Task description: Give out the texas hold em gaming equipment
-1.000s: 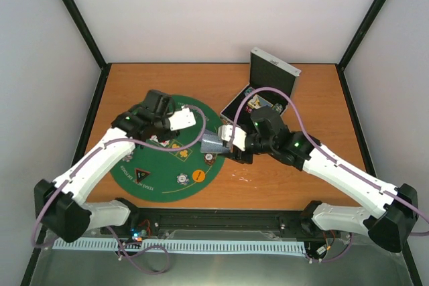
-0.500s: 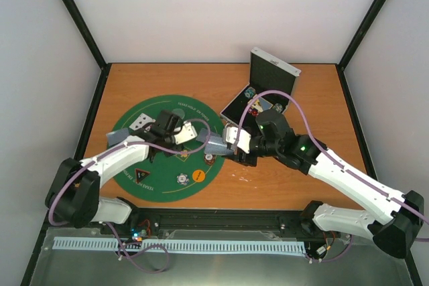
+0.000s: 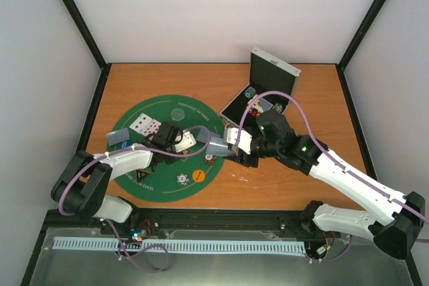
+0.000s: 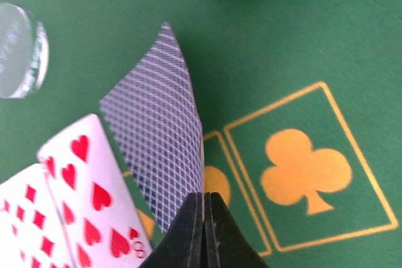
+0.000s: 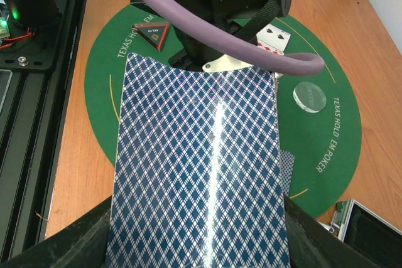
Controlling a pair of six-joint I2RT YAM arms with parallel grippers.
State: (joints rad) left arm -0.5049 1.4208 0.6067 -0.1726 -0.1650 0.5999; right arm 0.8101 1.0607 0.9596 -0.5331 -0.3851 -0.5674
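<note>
left gripper (image 4: pixel 205 208) fully closed, pinching the corner of a lattice-backed card (image 4: pixel 157 130), which tilts up off the green felt mat (image 4: pixel 301 42) beside a face-up hearts card (image 4: pixel 94 186). right gripper (image 5: pixel 198 243) clamps the glossy diamond-pattern cards (image 5: pixel 201 155) across their width, over the mat's right edge.

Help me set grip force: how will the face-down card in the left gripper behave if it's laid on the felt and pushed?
Probably floppy: the face-down card bows while the left gripper pinches only its edge. Likely light, since that thin pinch carries it. Flat on the green felt mat it may slide rather than tip, though felt could drag it.
</note>
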